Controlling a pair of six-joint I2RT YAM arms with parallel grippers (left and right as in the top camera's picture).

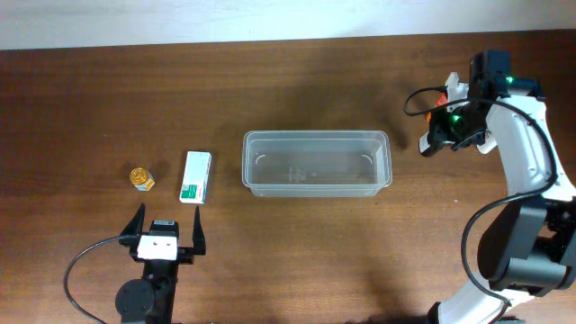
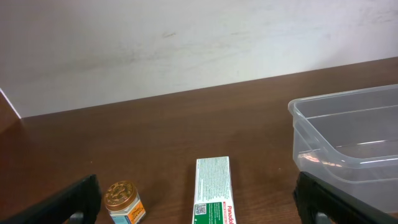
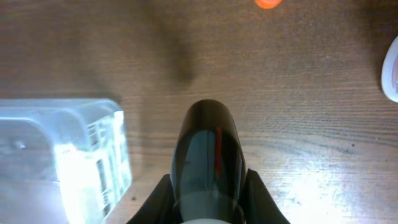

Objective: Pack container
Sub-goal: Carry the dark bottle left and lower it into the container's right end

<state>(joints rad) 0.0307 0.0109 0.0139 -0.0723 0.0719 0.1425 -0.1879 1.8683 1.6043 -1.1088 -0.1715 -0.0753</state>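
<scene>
Overhead view first: where is the container (image 1: 315, 191)?

Mid-table (image 1: 297, 81), lying lengthwise, nothing seen inside. A white-and-green box (image 1: 195, 176) lies off its left end, and a gold-lidded jar (image 1: 141, 179) sits further left, apart from the box.

Left gripper (image 1: 168, 219)?

Well above the table's near edge, just short of the box, fingers spread wide, gripping nothing.

Right gripper (image 3: 208, 198)?

Beyond the container's right end, clear of it. The right wrist view shows its fingers pressed against both sides of a dark rounded object (image 3: 208, 143), possibly a bottle; the blur prevents certainty. An orange item (image 3: 267, 2) lies on the wood beyond.
</scene>
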